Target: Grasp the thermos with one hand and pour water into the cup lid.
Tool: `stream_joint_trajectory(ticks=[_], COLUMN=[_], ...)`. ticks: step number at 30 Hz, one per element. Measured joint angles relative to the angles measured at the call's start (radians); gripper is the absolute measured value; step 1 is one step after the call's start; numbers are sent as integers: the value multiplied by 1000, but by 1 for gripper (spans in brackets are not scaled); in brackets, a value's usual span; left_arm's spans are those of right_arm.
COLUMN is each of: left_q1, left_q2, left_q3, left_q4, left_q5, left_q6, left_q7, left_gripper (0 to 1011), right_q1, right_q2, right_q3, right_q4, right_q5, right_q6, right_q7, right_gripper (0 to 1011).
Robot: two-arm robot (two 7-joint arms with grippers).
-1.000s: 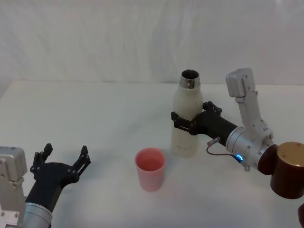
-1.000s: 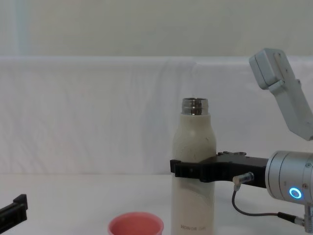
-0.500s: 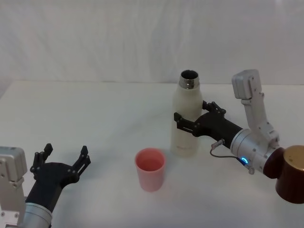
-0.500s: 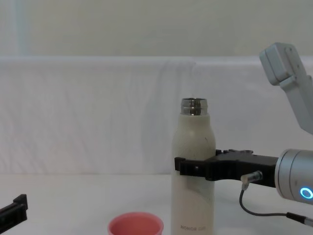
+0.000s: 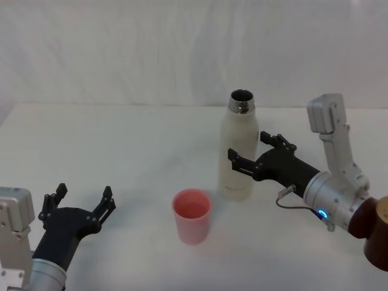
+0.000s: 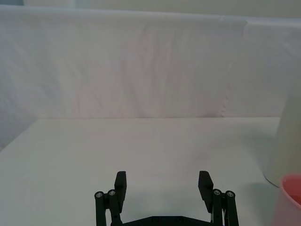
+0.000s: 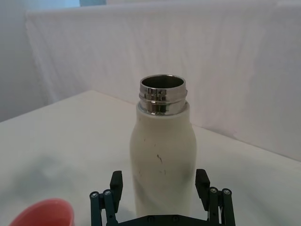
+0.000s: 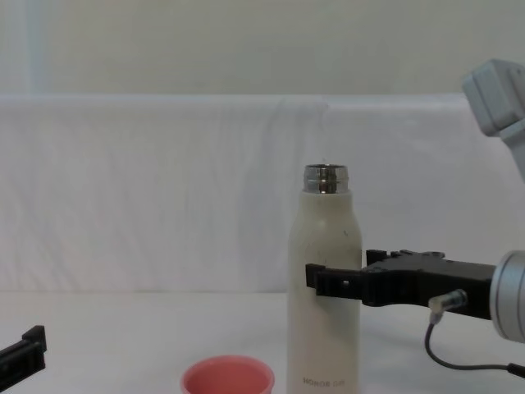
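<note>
The thermos (image 5: 237, 148) stands upright and uncapped on the white table, its steel neck open at the top. In the right wrist view the thermos (image 7: 162, 143) sits between the fingertips of my right gripper (image 7: 159, 176), with a gap on each side. From the head view, my right gripper (image 5: 246, 144) is open at the bottle's right side, at mid height. In the chest view my right gripper (image 8: 340, 269) is level with the thermos (image 8: 324, 271). The pink cup lid (image 5: 192, 213) stands in front of the bottle, slightly left. My left gripper (image 5: 84, 191) rests open at the near left.
A white cloth backdrop (image 5: 151, 48) closes off the far edge of the table (image 5: 121, 139). A brown arm joint (image 5: 379, 236) sits at the near right. The left wrist view catches the cup lid (image 6: 292, 200) and the thermos (image 6: 287, 141).
My right gripper has drawn back to the right along the thermos, so only its fingertips now flank the bottle. Thermos, cup lid and left arm have not moved.
</note>
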Motion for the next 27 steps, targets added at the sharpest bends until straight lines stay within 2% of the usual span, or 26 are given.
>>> stream_joint_trajectory(ticks=[9, 15, 22, 23, 27], left_q1=[0, 0, 0, 0, 0], left_q2=[0, 0, 0, 0, 0], left_q3=[0, 0, 0, 0, 0], left_q4=[0, 0, 0, 0, 0], left_q5=[0, 0, 0, 0, 0], left_q6=[0, 0, 0, 0, 0], left_q7=[0, 0, 0, 0, 0], left_gripper=[1001, 1001, 1001, 1001, 1001], right_q1=[-88, -159, -205, -222, -238], right_q2=[40, 59, 64, 61, 50], right_q3=[26, 40, 37, 33, 29], right_q4=[-98, -156, -171, -167, -150], right_q5=[23, 27, 13, 7, 1], right_q6=[-5, -46, -100, -126, -153], right_q7=[-33, -52, -58, -59, -60], right_gripper=[1000, 1000, 1000, 1000, 1000])
